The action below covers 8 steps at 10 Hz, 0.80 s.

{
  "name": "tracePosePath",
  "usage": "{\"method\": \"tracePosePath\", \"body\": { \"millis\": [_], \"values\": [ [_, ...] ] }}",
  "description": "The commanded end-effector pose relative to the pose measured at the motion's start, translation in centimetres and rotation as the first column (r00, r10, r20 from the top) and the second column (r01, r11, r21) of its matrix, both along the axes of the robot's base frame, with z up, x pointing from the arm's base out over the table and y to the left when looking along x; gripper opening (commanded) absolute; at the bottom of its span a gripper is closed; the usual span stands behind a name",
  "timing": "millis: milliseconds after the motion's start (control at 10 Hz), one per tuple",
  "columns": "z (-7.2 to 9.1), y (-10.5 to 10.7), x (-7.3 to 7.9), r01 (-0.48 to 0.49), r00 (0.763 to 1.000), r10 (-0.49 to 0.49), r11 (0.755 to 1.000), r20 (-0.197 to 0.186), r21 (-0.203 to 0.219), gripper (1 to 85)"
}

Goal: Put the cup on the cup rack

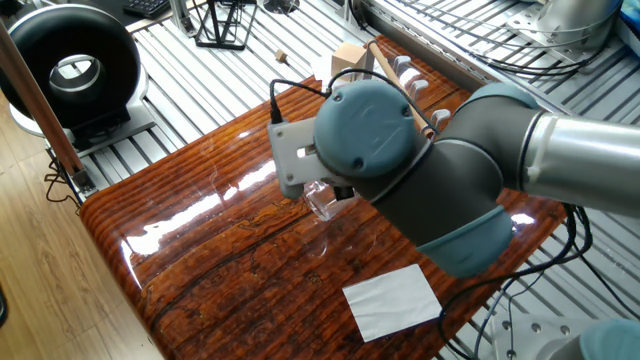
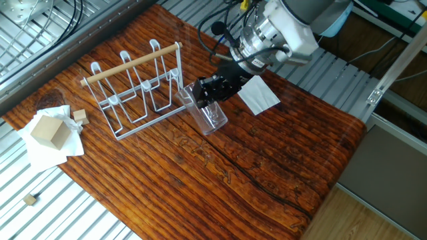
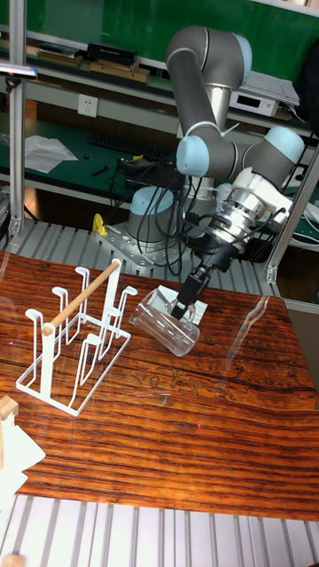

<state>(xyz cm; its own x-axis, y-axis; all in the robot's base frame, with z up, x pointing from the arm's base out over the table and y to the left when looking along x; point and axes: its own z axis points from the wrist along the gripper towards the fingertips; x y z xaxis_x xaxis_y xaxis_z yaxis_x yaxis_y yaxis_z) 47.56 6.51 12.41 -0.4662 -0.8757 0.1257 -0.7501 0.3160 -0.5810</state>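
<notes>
The cup is a clear glass mug held off the table, tipped well over on its side, its open mouth toward the cup rack. My gripper is shut on the cup, with its black fingers closed on the handle at the cup's side. The tall fixed view shows the cup hanging under the gripper, just right of the rack. The cup rack is white wire with upright pegs and a wooden rod handle, and stands on the table. In one fixed view the arm's wrist hides the fingers and only part of the cup shows.
A white sheet of paper lies behind the gripper. A wooden block sits on white tissue at the table's left end, with small cubes nearby. A black wire stand and a black round device stand off the table.
</notes>
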Motion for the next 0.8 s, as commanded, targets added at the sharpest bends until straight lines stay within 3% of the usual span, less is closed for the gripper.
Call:
{"method": "tracePosePath", "body": {
  "millis": [0, 200, 700],
  "values": [
    [-0.9, -0.2, 0.8, -0.012, 1.0, 0.012, 1.0, -0.003, -0.028, 1.0],
    [-1.3, -0.3, 1.3, -0.014, 1.0, 0.014, 0.999, 0.003, -0.034, 1.0],
    [-2.2, 2.3, 1.4, 0.003, 1.0, -0.003, 0.998, -0.002, 0.056, 1.0]
  ]
}}
